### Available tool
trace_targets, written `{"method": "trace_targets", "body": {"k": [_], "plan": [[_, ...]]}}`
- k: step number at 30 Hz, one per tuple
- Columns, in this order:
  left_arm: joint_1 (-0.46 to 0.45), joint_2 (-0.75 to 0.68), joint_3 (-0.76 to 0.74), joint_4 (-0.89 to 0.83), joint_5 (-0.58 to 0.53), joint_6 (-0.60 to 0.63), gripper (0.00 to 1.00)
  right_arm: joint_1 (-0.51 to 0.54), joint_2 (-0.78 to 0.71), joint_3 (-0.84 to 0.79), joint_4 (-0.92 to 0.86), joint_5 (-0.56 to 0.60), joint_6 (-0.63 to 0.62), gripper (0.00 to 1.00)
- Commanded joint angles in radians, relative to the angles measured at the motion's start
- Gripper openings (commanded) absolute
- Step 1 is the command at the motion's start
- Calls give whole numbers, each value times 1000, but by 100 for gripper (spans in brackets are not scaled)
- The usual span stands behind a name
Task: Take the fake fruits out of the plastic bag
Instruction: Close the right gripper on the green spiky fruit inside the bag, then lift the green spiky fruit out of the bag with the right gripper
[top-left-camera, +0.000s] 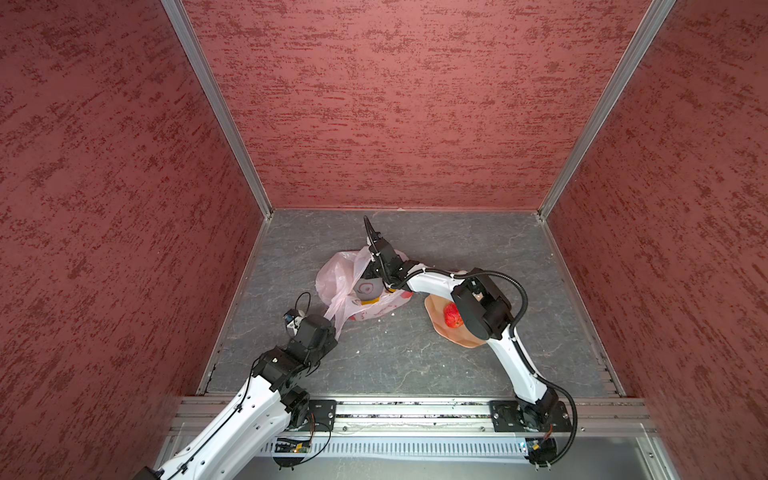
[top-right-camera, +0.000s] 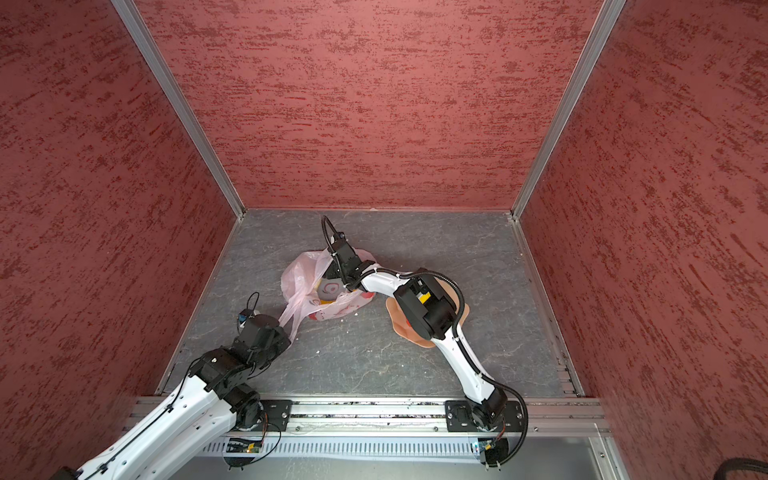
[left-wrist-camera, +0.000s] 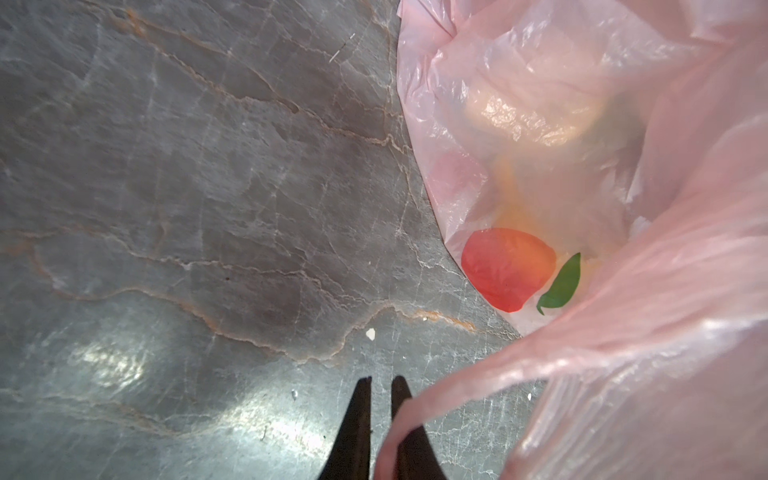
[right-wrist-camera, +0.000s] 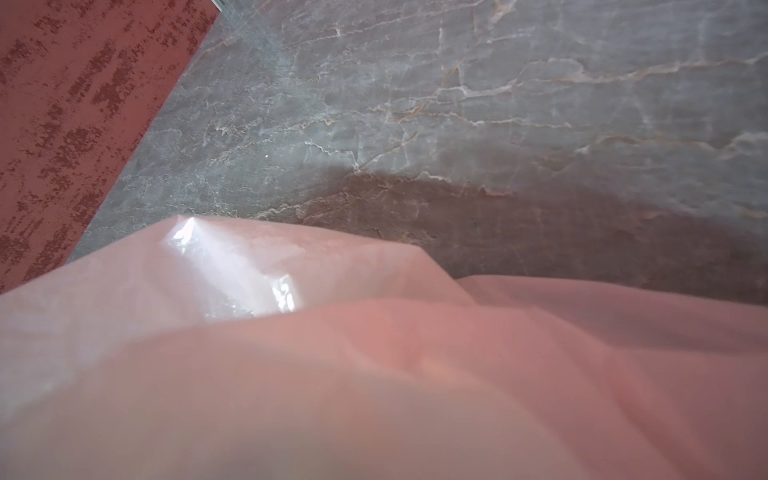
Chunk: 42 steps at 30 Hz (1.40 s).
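The plastic bag (top-left-camera: 336, 278) (top-right-camera: 299, 278) lies crumpled on the grey floor in both top views. My left gripper (left-wrist-camera: 381, 384) is shut on one of its loop handles (left-wrist-camera: 457, 374), which is pulled taut toward the left arm. The right arm's wrist (top-left-camera: 386, 257) points down into the bag's mouth. Pink film (right-wrist-camera: 374, 374) covers the lower half of the right wrist view and hides that gripper's fingers. Fake fruits show only dimly through the film: a pale yellowish lump (left-wrist-camera: 528, 112) and a yellow patch (top-left-camera: 368, 301). One red fake fruit (top-left-camera: 452, 316) lies in the peach bowl (top-left-camera: 434, 320).
The peach bowl (top-right-camera: 397, 322) sits right of the bag, partly under the right arm's elbow. A flat red fruit print with a green leaf (left-wrist-camera: 507, 268) marks the bag. Red textured walls enclose the floor on three sides. An aluminium rail (top-left-camera: 415, 409) runs along the front.
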<state>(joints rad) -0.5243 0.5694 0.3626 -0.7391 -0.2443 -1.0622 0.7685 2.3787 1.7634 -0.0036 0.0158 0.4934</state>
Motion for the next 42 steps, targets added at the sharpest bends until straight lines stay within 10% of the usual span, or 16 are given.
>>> {"method": "trace_targets", "body": {"k": [1, 42], "plan": [[-9, -9, -10, -3, -19, -8, 13, -12, -31, -26, 23, -13, -10, 47], [-1, 180, 275, 222, -109, 132, 16, 49, -574, -441, -186, -146, -183, 38]]}}
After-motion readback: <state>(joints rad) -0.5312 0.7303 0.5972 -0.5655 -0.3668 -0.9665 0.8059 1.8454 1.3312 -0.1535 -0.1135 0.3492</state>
